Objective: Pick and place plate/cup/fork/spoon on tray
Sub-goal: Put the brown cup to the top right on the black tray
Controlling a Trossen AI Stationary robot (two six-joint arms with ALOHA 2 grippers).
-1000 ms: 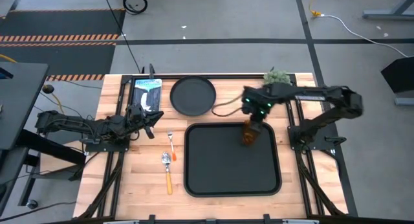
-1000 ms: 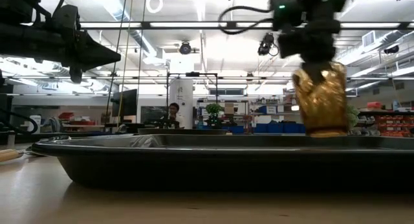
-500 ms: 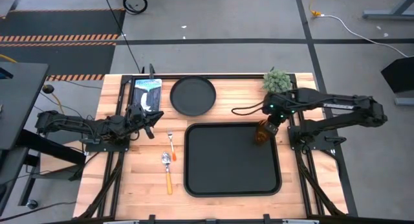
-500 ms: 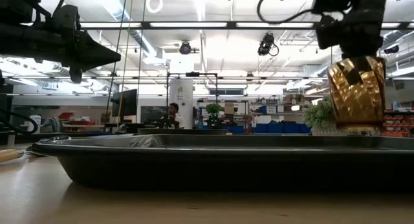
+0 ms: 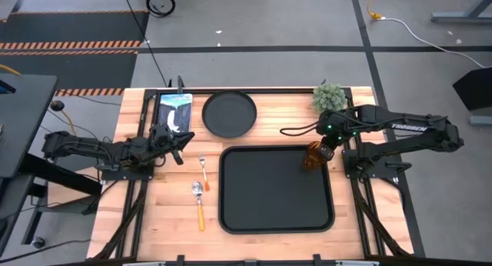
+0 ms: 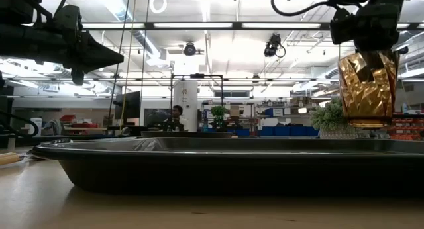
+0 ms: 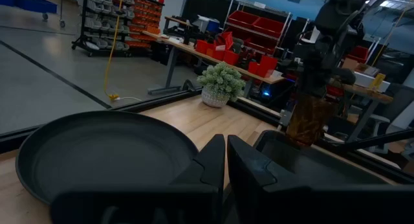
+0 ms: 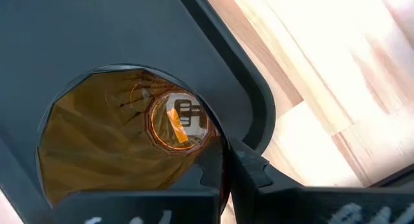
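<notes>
My right gripper [image 5: 318, 151] is shut on the amber cup [image 5: 310, 157] over the far right corner of the black tray [image 5: 269, 201]. The cup also shows in the low view [image 6: 366, 90] and in the right wrist view [image 8: 110, 146]. The round black plate [image 5: 229, 114] lies flat on the table beyond the tray. The fork [image 5: 203, 167] and the spoon [image 5: 198, 198] lie flat on the table to the tray's left. My left gripper [image 5: 178, 140] is shut and empty at the left, near the plate [image 7: 97, 153]. My right gripper holds the cup by its rim [image 8: 212, 153], one finger inside the cup [image 6: 361, 67] and one outside. The fingers come from above, pointing down. The cup hangs about upright, mouth up, its base [image 6: 366, 123] clear above the tray's rim.
A small green potted plant [image 5: 329, 95] stands at the far right corner, just beyond the cup. A blue and white flat object [image 5: 175, 111] lies at the far left beside the plate. The tray's floor [image 8: 77, 36] is bare.
My right gripper has carried the cup toward the table's right edge, from over the tray's far middle to over its far right corner, and a little upward. The cup stays held and about upright.
</notes>
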